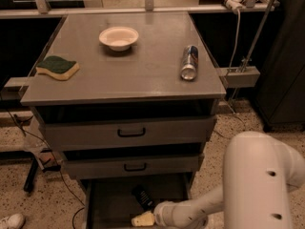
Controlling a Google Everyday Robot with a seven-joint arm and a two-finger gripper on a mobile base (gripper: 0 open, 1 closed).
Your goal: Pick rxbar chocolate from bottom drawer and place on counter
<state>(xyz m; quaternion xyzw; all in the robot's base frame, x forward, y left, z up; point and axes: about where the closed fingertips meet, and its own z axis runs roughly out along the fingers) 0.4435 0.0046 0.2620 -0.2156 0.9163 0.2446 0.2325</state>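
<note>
The rxbar chocolate (143, 197) is a small black bar lying tilted on the floor of the open bottom drawer (107, 204), near its middle. My gripper (141, 219) is low in that drawer, just in front of and below the bar, at the end of the white arm (190, 211) that comes in from the right. Its pale yellowish tip shows, joined to the white wrist. The counter (128, 66) is the flat grey top of the cabinet, above the two upper drawers.
On the counter are a white bowl (118, 37) at the back, a green and yellow sponge (57, 67) at the left edge and a silver-blue can (189, 62) lying at the right. The two upper drawers (131, 132) stand slightly open. My white arm housing (264, 180) fills the lower right.
</note>
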